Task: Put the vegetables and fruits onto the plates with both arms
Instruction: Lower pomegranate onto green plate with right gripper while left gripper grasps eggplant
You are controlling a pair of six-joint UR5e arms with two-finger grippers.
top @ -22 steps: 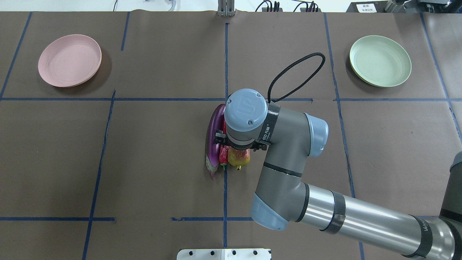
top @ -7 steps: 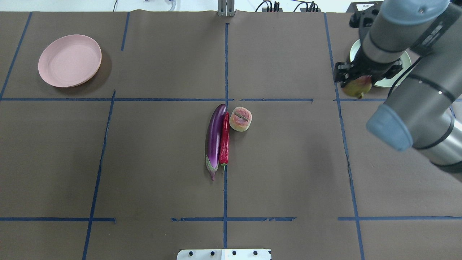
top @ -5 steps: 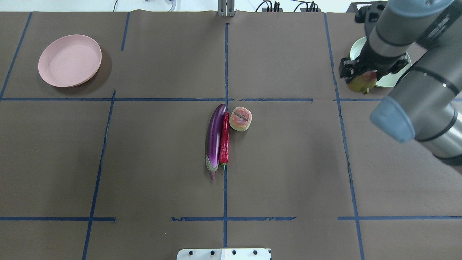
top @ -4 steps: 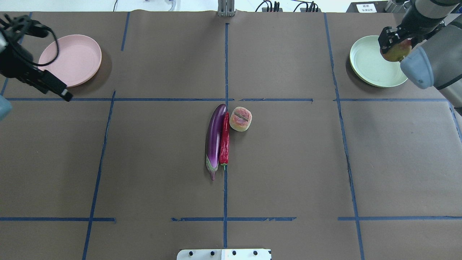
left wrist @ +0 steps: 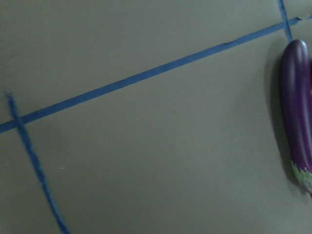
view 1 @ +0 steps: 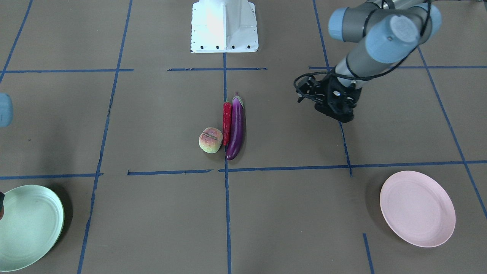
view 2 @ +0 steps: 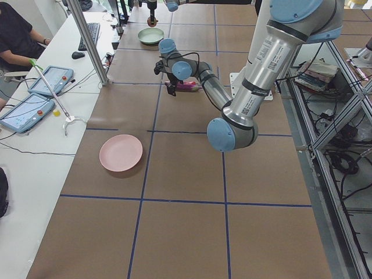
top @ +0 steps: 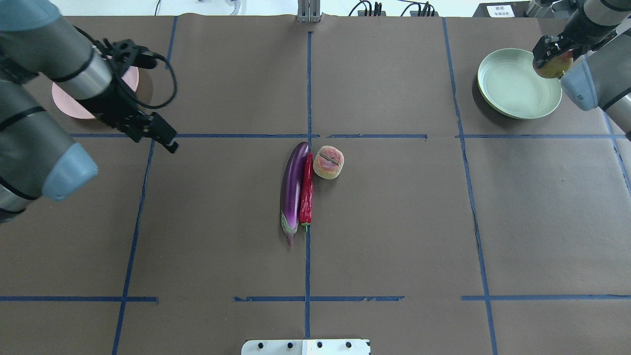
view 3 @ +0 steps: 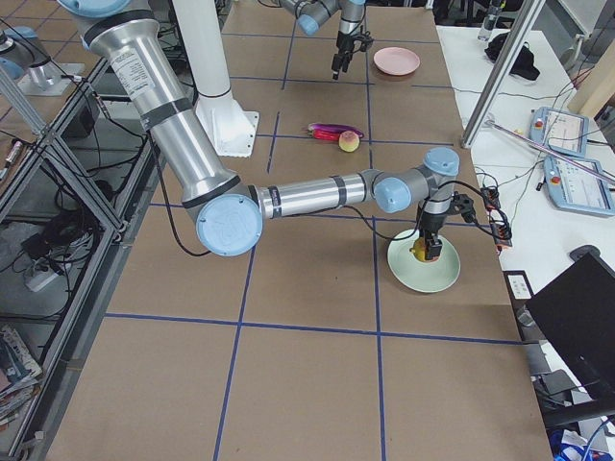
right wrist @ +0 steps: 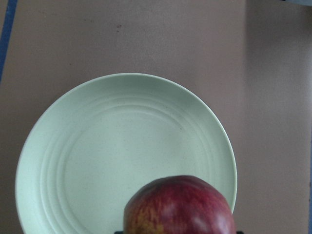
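The purple eggplant (top: 294,190), the red chili (top: 306,195) and the peach (top: 328,162) lie together at the table's middle. My right gripper (top: 549,52) is shut on the pomegranate (top: 550,66) and holds it above the right edge of the green plate (top: 510,86). The right wrist view shows the pomegranate (right wrist: 180,207) over the plate's (right wrist: 122,146) near rim. My left gripper (top: 165,139) looks open and empty. It hangs above the table between the pink plate (top: 69,104) and the eggplant, which shows at the right edge of the left wrist view (left wrist: 295,122).
Blue tape lines (top: 308,88) divide the brown table cover into squares. The white base block (view 1: 223,26) stands at the robot's side of the table. My left arm (top: 59,64) covers part of the pink plate from above.
My right gripper lifted the pomegranate from the pile at the middle and carried it over the green plate. My left arm came in from the left and moved right, past the pink plate.
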